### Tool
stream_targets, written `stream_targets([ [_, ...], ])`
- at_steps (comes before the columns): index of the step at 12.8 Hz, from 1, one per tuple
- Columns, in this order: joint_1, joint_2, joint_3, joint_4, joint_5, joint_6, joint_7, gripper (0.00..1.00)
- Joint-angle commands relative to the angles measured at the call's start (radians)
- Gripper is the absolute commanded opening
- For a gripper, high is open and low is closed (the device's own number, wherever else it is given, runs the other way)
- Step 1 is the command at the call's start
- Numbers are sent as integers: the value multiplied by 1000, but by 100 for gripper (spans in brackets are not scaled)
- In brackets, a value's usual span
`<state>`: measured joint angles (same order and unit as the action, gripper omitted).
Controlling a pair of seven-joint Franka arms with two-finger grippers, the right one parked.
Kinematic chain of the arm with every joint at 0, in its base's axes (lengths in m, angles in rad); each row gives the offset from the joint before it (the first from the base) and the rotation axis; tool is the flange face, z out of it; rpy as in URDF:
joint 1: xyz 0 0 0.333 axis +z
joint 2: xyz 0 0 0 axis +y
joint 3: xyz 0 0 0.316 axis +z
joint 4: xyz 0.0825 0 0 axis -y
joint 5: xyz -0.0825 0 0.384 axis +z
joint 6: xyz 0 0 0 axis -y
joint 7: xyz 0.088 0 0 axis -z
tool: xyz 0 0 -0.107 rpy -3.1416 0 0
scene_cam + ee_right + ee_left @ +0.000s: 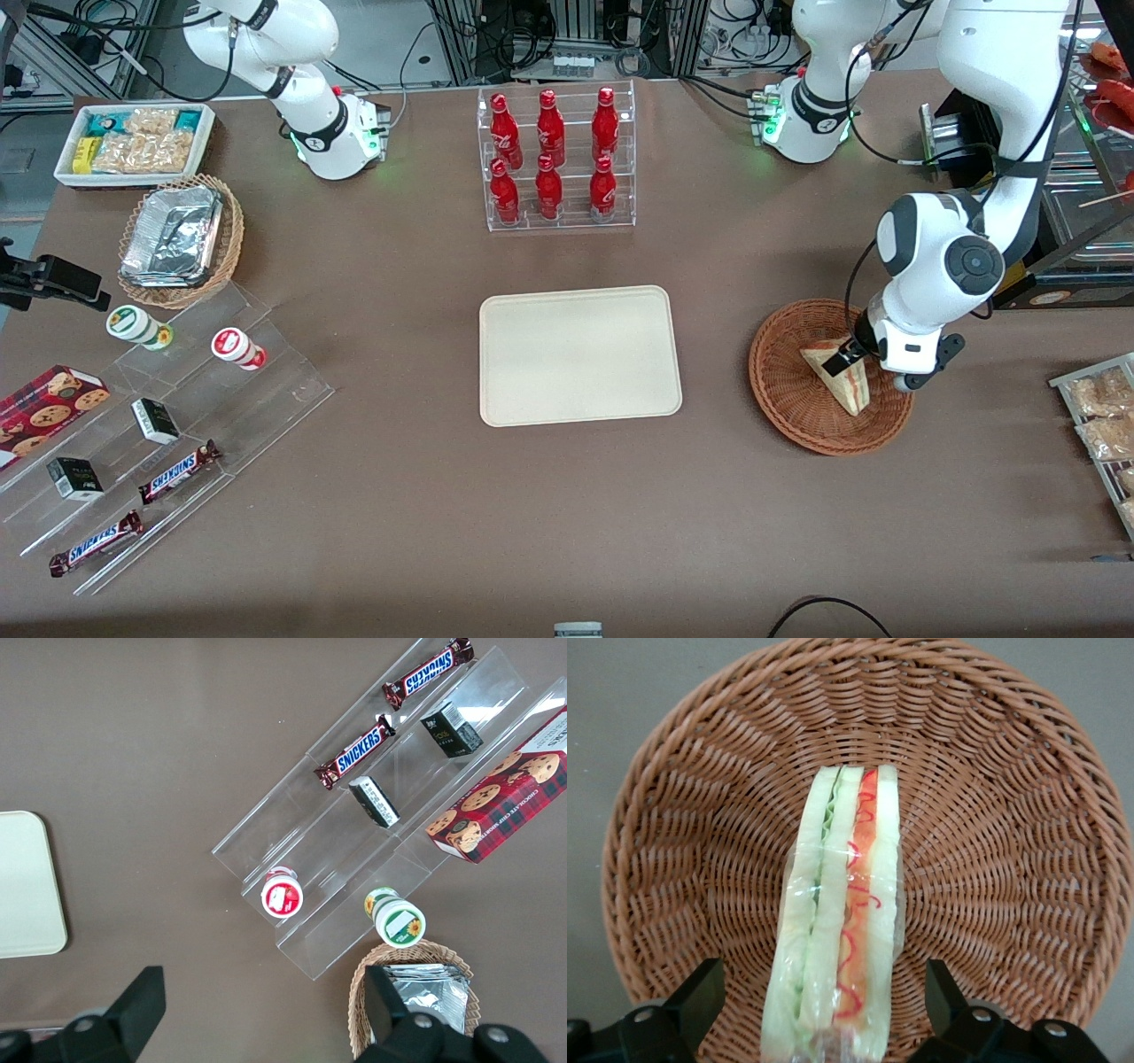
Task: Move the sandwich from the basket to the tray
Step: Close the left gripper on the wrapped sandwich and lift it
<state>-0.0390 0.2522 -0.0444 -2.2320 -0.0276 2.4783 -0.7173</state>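
The sandwich [840,921] lies in the basket [788,390], a wrapped wedge resting on the woven floor with its striped edge — green, pale, orange-red — turned up toward my wrist camera. My claw [849,356] is still above the basket, open over it; in the wrist view the wedge runs lengthwise between my two fingers [700,1001], with one on each flank.

Legible writing: two bars on the clear stepped stand [168,416] toward the parked arm's end of the desk [567,523] read "SNICKERS" [180,471]. The six red bottles [551,155] in the clear rack carry white script too small to read. A red plaid box [46,403] shows pictured cookies; its wording is not readable.

Claw state: spread wide, fingers standing clear of the wrap on both sides with basket weave visible in each gap. It grips nothing — from the front view the dark fingertip overlaps the wedge's upper corner, but the claw is still above it.

The tray [580,354] sits at the middle of the desk, beside the basket and apart from it, nearer the front camera than the bottle rack.
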Motion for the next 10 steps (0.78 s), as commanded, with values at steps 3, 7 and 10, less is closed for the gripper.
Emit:
stream_targets([
  [3,-9,19,3,2,-3,10,-22,16],
  [7,-10,7,1,31,-2,-56,13,0],
  [10,-15,7,-9,181,-3,-279,47,0],
])
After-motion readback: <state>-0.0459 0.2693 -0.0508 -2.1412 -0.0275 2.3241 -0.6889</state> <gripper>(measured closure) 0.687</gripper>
